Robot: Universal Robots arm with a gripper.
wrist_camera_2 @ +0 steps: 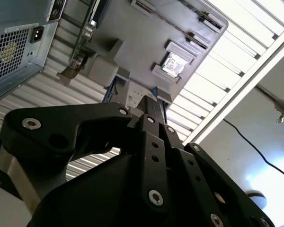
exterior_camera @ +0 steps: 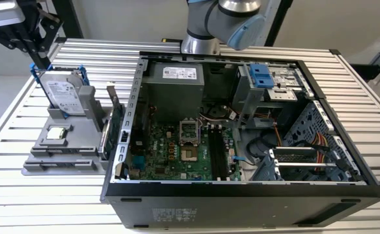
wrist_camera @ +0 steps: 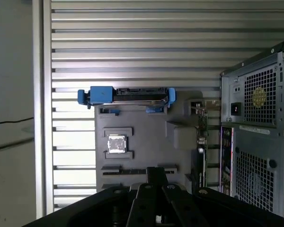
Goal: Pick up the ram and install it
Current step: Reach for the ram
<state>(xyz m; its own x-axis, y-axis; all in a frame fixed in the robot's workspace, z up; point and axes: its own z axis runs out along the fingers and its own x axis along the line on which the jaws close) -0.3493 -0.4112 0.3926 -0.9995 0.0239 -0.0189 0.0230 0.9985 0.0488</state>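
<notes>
Status: not started, by my read. Gripper (wrist_camera: 156, 174) hangs over the grey parts tray (exterior_camera: 34, 165), which sits near the slatted table's (exterior_camera: 365, 78) edge on the exterior view's left. Jaws look clenched together, nothing blue between them. Tray carries the hard drive (exterior_camera: 65, 95), a CPU (exterior_camera: 58, 132) and the green card (exterior_camera: 114, 131). The ram sits in a slotted holder on the tray — thin, but I can pick it out. Motherboard's black slots (exterior_camera: 217, 148) inside the open case (exterior_camera: 242, 202) look empty — so pick and install both remain.
</notes>
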